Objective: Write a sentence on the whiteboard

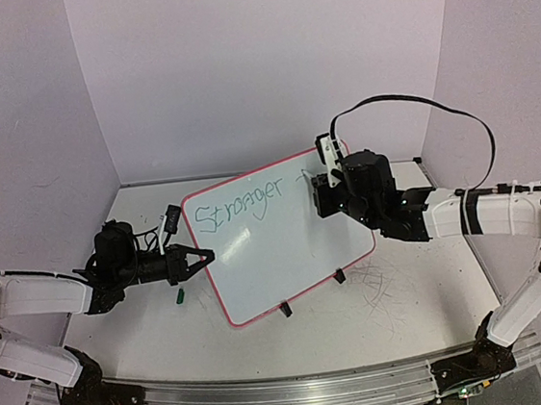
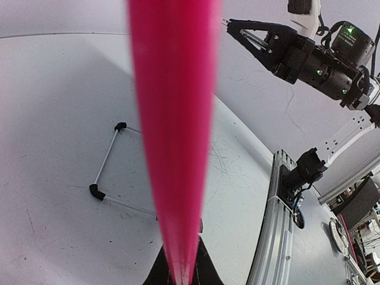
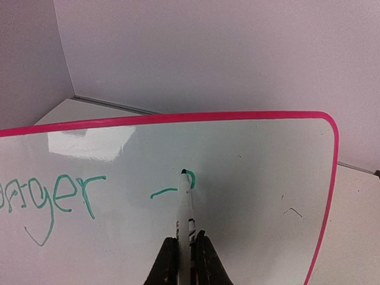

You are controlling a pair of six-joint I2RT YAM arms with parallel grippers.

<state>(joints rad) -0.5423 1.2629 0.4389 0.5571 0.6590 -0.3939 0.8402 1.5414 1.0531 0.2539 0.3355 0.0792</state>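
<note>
Midway Through a Green Line on a Propped-Up Board

Roughly at the middle of the bench [image 1: 427, 312], the whiteboard [image 1: 277, 260] sat tilted, its two black clip feet [image 1: 284, 309] pointing toward the near edge. The left fingers [image 1: 195, 262] were closed on its red-pink rim [image 2: 175, 119] on the side facing the left edge. The right fingers [image 3: 172, 264] were clamped around a white marker [image 3: 184, 208] whose tip touched the board beside a short green curl. The sentence [image 1: 242, 208] read "Stronger" so far, with a dash and that curl after it.

A small green cap-like piece [image 1: 178, 295] lay on the bench just beside the left fingers, close to the board's edge. Faint scribbles [image 1: 381, 283] marked the bench toward the right edge. A black cable [image 1: 454, 111] looped above the right arm, and a metal rail [image 1: 272, 401] ran along the near edge.
</note>
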